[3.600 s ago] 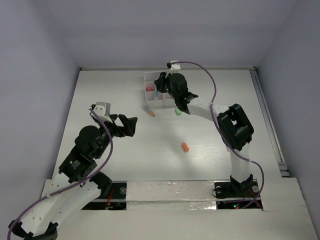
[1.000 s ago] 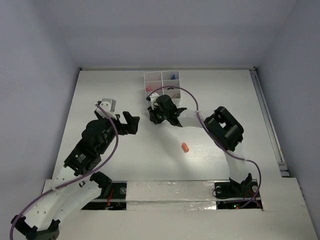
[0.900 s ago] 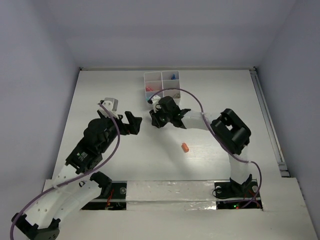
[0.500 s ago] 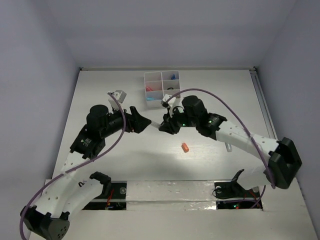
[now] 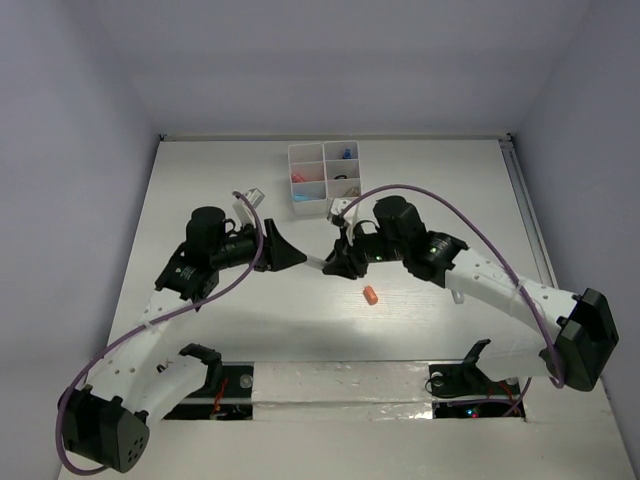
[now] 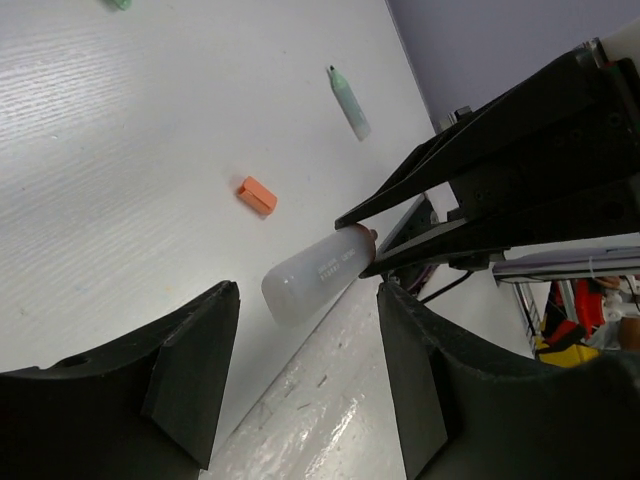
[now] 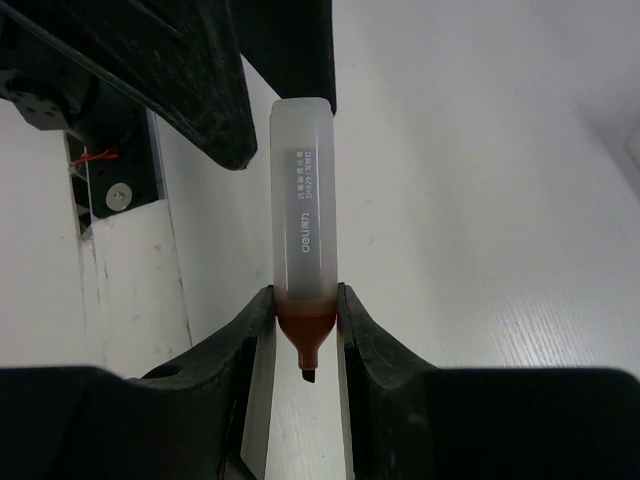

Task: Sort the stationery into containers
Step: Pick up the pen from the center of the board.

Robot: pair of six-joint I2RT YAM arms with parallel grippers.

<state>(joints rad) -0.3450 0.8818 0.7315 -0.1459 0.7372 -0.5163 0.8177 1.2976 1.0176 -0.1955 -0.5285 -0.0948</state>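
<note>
My right gripper (image 5: 338, 266) (image 7: 303, 312) is shut on the neck of a translucent white marker (image 7: 303, 200) with a bare orange-brown tip. It holds the marker above the table, barrel pointing at my left gripper. The marker also shows in the left wrist view (image 6: 315, 275). My left gripper (image 5: 292, 256) (image 6: 305, 375) is open and empty, and the marker's free end sits at the mouth of its jaws. The white six-compartment organiser box (image 5: 323, 165) stands at the back with pink, blue and dark items inside. An orange bit (image 5: 370, 296) (image 6: 257, 195) lies on the table.
A pale-green marker (image 6: 349, 101) lies on the table beyond the orange bit. A small green bit (image 6: 120, 3) shows at the top edge of the left wrist view. The taped front edge of the table (image 5: 340, 382) runs near the arm bases.
My right arm came away from the organiser box to mid-table, carrying the marker. My left arm reached right and forward until its open jaws faced the marker's end.
</note>
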